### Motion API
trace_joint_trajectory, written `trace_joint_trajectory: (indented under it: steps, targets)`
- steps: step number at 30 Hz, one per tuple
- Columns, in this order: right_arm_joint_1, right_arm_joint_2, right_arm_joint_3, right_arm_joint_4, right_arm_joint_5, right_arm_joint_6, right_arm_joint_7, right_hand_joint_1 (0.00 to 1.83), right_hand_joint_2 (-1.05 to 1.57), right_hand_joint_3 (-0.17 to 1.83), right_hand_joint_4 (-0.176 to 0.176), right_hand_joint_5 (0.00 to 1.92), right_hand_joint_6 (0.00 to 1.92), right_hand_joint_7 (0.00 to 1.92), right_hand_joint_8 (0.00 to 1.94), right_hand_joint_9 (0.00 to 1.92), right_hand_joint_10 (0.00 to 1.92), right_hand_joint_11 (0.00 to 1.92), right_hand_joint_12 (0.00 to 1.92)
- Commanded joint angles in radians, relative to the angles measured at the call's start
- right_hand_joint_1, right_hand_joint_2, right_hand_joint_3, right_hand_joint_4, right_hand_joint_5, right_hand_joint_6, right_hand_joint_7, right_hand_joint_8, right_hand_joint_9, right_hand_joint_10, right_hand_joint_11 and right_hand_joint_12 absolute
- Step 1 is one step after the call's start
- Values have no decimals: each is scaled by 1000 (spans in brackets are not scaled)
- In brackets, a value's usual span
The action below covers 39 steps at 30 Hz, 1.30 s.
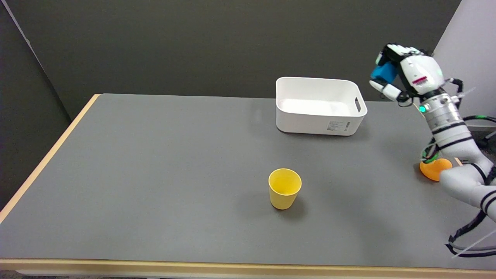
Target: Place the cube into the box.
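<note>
One cube [384, 71] in robot hand [405, 71], one box [318, 121], one cup [285, 188]

The worktop [155, 186] is a grey surface with a light wood edge. A white box [318, 120] stands at its far side, a yellow cup [285, 188] stands upright nearer the middle, and an orange object [434, 169] lies at the right edge, partly hidden.

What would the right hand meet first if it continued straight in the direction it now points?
Probably nothing: the right hand, holding the blue cube, points left, above the white box. Depth is unclear.
</note>
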Motion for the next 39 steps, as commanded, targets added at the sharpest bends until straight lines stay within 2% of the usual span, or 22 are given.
trace_joint_trajectory:
  steps: [1, 11, 15, 17, 23, 28, 30, 32, 34, 36, 38, 39]
  targets:
    - [321, -97, -376, -35, -43, -36, -19, 1287, 1148, 371, -92, 489, 1691, 650, 1494, 662, 1832, 439, 1921]
    - [504, -249, -463, -283, -134, -175, -11, 1290, 1152, 357, -101, 483, 1687, 661, 1483, 668, 1823, 464, 1921]
    - [537, -270, -471, -351, -135, -243, -11, 1289, 1156, 354, -101, 479, 1690, 658, 1487, 666, 1827, 460, 1921]
    - [545, -277, -471, -377, -131, -290, -15, 1284, 1189, 290, -100, 473, 1683, 653, 1483, 655, 1832, 435, 1921]
    - [548, -284, -447, -427, -109, -391, -25, 1282, 1174, 342, -97, 459, 1710, 634, 1516, 651, 1856, 397, 1921]
    - [514, -280, -442, -410, 15, -405, -78, 1271, 1209, 306, -98, 429, 1733, 605, 1549, 628, 1899, 310, 1921]
    - [477, -273, -441, -371, 137, -381, -78, 1263, 1246, 237, -95, 431, 1730, 592, 1542, 626, 1896, 236, 1921]
    - [446, -265, -440, -335, 231, -356, -79, 1250, 1416, -77, -82, 389, 1788, 526, 1552, 600, 1860, 3, 1921]
    - [413, -256, -431, -295, 278, -320, -80, 905, 800, 883, 1, 236, 631, 311, 504, 296, 953, -1, 1579]
    - [370, -243, -405, -241, 294, -290, -80, 717, 683, 999, 34, 156, 446, 119, 300, 129, 698, -1, 1149]
    - [325, -221, -383, -162, 293, -289, -80, 620, 600, 968, 57, 66, 400, 10, 134, 11, 485, -1, 928]
    - [301, -210, -373, -122, 293, -288, -80, 605, 595, 966, 63, 53, 392, -1, 98, -1, 451, -1, 909]
